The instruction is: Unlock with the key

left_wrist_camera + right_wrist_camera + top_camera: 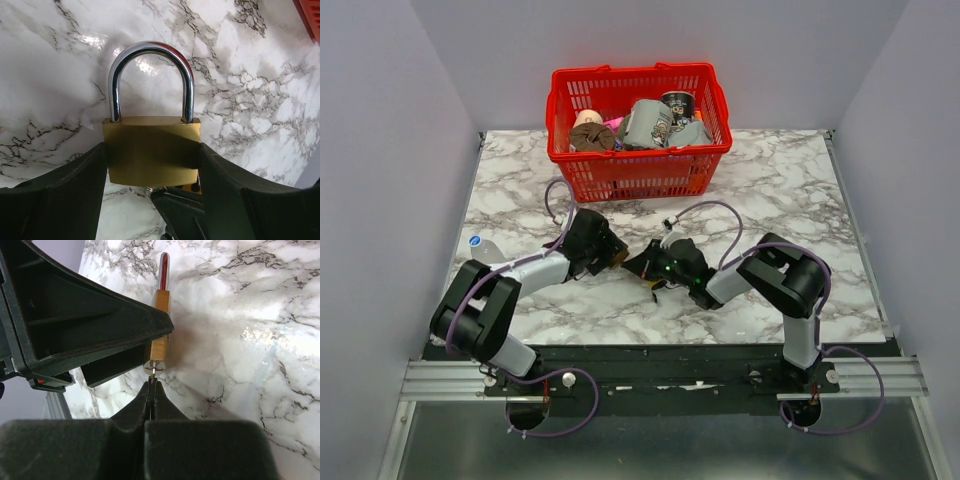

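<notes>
Jaws of the left gripper [152,172] are squeezing the brass padlock [150,147] by its two narrow sides, with the smooth chrome shackle [150,50] arching free above. Right gripper [151,390] jaws are pinching nearly flush on the key [151,377], a thin grey sliver whose tip is meeting the round silver keyway [153,366]; depth unreadable. Both are working mid-way across the glossy, veined marble table [790,190], well apart from its side edges and from the slotted red basket [640,178] at the far edge.

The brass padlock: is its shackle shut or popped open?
Shut: both ends of the shackle sit inside the brass padlock, held by the left gripper.
</notes>
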{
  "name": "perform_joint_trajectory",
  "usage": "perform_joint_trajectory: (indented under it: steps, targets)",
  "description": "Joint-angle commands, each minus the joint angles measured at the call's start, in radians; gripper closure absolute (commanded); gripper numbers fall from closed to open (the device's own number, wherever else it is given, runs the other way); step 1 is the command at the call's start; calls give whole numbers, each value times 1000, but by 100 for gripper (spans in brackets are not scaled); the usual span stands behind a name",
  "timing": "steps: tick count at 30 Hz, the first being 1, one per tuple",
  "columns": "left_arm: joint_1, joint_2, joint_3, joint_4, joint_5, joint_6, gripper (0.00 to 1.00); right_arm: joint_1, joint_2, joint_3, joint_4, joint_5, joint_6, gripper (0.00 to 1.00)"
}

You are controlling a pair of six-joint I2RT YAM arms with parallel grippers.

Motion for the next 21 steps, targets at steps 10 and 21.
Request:
perform_joint_trajectory:
  steps: [10,21]
  targets:
    - [-33,-133,-41,69,164,83,100,-71,-75,-112,201,32,130,99]
    - [-57,-148,-41,109,193,98,100,-95,-102,-152,284,16,214,99]
